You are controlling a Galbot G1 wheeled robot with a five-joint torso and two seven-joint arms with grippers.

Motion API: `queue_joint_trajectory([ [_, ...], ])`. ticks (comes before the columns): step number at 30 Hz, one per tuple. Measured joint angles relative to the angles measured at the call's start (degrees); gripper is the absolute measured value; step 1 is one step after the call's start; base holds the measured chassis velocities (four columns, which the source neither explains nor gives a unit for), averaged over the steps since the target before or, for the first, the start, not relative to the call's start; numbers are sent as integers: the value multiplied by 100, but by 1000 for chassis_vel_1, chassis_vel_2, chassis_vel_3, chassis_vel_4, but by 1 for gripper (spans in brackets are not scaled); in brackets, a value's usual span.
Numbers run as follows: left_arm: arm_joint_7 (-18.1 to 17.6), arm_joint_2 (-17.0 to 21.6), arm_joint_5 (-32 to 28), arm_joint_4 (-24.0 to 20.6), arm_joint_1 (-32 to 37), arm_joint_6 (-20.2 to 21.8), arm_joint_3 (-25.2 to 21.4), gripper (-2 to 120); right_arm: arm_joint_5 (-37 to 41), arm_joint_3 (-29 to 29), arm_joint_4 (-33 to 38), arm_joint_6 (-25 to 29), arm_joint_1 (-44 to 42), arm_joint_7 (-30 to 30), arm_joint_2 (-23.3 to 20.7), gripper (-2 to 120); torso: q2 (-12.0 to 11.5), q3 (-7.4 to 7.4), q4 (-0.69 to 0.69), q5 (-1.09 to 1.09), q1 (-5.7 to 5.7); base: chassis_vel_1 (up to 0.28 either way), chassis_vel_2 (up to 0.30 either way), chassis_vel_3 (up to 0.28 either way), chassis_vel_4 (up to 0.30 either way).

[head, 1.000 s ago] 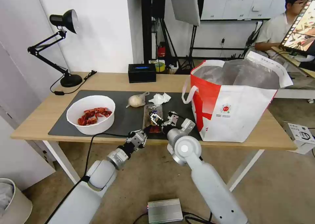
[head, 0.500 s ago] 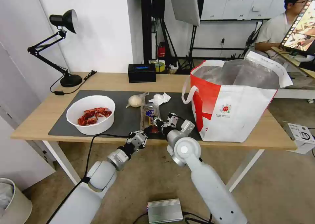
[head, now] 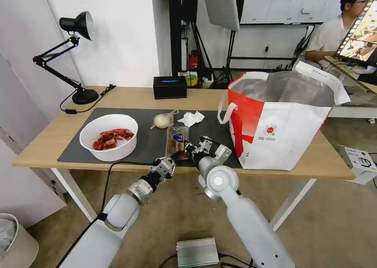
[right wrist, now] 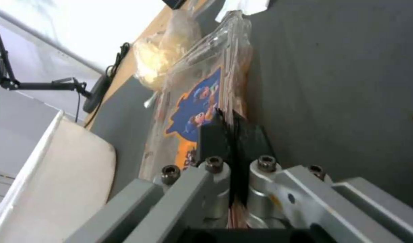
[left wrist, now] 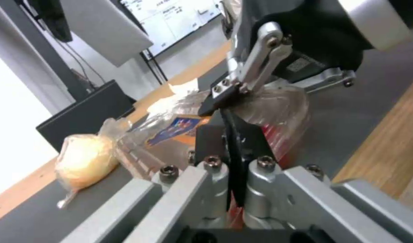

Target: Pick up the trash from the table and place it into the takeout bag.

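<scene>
No text can be read with certainty. A small round red logo is printed on the white front of the takeout bag, and under it a line of tiny characters is seen, too small to be read. On the clear clamshell box, which lies left of the bag, a blue and orange label with a cartoon-like figure is stuck; its words cannot be made out. On the whiteboard behind the bag, handwriting is seen but is illegible.
</scene>
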Motion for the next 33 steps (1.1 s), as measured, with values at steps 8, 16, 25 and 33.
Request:
queue_joint_trajectory([
  [8,-158,68,-338,-206,149,130,-50,40,-232,-57,25,33,-28,-176,-75,0,0,0,0,0,0,0,0,0,0],
  [16,-350,108,-733,-465,473,258,-273,70,-702,-175,25,169,-118,-457,-191,0,0,0,0,0,0,0,0,0,0],
  [25,-412,47,-1048,-733,840,382,-608,98,-1106,-282,75,279,-154,-681,-300,0,0,0,0,0,0,0,0,0,0],
  [33,-469,10,-1307,-935,1132,463,-963,100,-1586,-321,210,397,-211,-878,-428,0,0,0,0,0,1,0,0,0,0],
])
